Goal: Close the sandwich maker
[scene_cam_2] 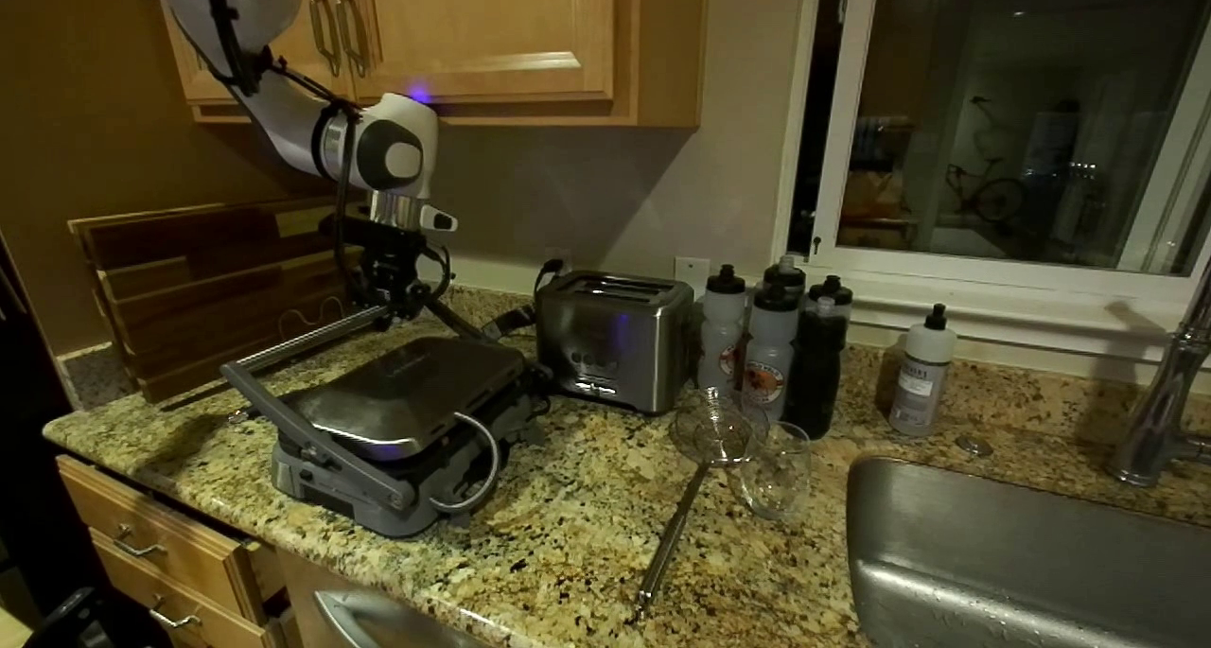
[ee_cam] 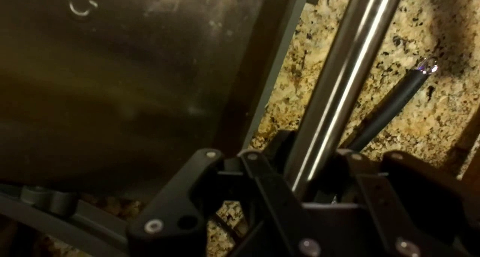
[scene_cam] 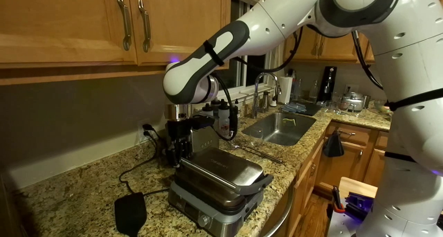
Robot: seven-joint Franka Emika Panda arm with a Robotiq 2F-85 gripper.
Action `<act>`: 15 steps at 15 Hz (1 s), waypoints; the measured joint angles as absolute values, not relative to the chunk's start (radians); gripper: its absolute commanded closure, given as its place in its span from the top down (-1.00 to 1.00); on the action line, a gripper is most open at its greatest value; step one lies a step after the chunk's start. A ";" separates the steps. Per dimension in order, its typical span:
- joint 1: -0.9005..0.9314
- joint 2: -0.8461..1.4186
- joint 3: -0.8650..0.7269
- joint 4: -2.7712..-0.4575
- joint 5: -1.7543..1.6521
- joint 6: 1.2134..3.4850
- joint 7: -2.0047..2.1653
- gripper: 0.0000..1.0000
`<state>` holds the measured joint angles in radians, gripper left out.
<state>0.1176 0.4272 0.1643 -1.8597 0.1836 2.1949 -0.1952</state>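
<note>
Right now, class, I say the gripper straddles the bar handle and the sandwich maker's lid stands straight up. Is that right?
Not quite. The lid of the sandwich maker is not standing up; it lies down over the base, as both exterior views show. The gripper does straddle the bar handle in the wrist view.

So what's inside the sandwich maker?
The lid of the sandwich maker covers the inside, so I can't tell whether anything is in there. From outside, just a dark strip shows between the lid and the base.
</note>
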 measured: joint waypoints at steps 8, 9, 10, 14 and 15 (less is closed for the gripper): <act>0.119 0.383 0.163 -1.881 0.134 2.046 -0.164 0.72; 0.119 0.370 0.163 -1.891 0.128 2.024 -0.154 0.84; 0.120 0.354 0.163 -1.903 0.122 2.007 -0.143 0.96; 0.119 0.239 0.152 -1.984 0.100 1.979 -0.080 1.00; 0.118 0.206 0.146 -2.011 0.100 1.978 -0.067 1.00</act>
